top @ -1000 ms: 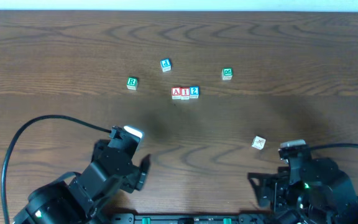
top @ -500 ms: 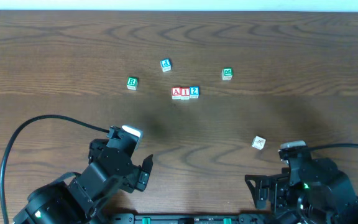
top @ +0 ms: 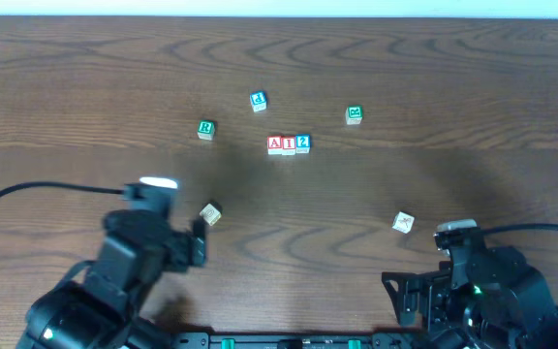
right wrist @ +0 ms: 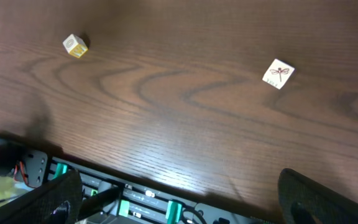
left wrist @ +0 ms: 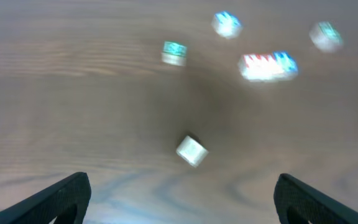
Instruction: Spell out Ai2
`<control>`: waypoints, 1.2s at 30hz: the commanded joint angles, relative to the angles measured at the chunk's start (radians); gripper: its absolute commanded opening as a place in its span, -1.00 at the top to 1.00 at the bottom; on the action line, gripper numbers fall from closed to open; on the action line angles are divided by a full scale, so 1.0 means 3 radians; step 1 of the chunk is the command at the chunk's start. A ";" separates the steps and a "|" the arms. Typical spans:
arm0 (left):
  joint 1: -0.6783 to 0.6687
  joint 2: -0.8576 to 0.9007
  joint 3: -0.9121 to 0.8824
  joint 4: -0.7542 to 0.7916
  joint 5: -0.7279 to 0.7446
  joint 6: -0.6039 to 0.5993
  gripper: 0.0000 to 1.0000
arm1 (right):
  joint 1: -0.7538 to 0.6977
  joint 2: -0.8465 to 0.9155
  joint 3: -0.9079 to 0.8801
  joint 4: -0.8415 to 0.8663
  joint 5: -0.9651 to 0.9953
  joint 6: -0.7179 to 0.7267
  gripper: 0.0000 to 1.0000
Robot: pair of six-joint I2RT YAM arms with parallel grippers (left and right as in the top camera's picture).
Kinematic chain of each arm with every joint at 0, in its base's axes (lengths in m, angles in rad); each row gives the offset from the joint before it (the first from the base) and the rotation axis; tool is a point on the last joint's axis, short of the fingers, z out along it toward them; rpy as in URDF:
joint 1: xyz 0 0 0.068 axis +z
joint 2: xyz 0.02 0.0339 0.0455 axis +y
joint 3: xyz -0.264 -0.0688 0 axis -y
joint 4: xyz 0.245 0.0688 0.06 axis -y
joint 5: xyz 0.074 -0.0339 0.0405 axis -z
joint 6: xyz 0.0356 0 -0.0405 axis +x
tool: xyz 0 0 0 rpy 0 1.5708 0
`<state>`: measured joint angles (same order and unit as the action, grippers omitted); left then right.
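The three pale cubes stand touching in a row at the table's middle back: red "A" (top: 275, 144), red "I" (top: 289, 144), blue "2" (top: 302, 143). In the left wrist view the row (left wrist: 268, 65) is a motion-blurred streak at the upper right. My left gripper (top: 194, 242) is open and empty at the front left, well short of the row; its fingers sit wide apart in its wrist view (left wrist: 182, 205). My right gripper (top: 405, 291) is open and empty at the front right edge, also in its wrist view (right wrist: 179, 205).
A green "R" cube (top: 205, 129), a blue "d" cube (top: 258, 101) and a green-marked cube (top: 354, 114) lie around the row. A pale cube (top: 210, 214) lies just ahead of my left gripper. A dragonfly cube (top: 403, 223) lies near my right arm.
My left arm has swung to the left, uncovering the pale cube beside it; its wrist view is blurred by motion. The right arm and the row have not moved.
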<state>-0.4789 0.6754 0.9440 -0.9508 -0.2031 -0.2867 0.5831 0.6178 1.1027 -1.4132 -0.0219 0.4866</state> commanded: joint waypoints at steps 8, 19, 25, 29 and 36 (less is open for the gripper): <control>0.1249 -0.1530 -0.1745 0.1101 0.0507 0.0484 -0.91 | 0.0028 0.0003 -0.0015 -0.0003 0.0048 0.0034 -0.99; 0.1541 -0.2120 -0.2663 0.1368 0.0506 0.0509 -0.91 | 0.0028 0.0001 -0.0015 -0.0004 0.0048 0.0034 -0.98; 0.1555 -0.2230 -0.2663 0.1357 0.0532 0.0507 -0.91 | 0.0028 0.0001 -0.0015 -0.0003 0.0048 0.0034 -0.99; 0.1555 -0.2241 -0.2659 0.1344 0.0730 0.0496 -0.91 | 0.0028 0.0001 -0.0015 -0.0004 0.0048 0.0034 -0.98; 0.1555 -0.2237 -0.2659 0.1344 0.0730 0.0497 -0.91 | 0.0028 0.0001 -0.0015 -0.0004 0.0048 0.0034 -0.99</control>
<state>-0.0196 0.0128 0.1577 -0.5491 0.0013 -0.1520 0.5831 0.6189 1.0992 -1.4139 -0.0216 0.4870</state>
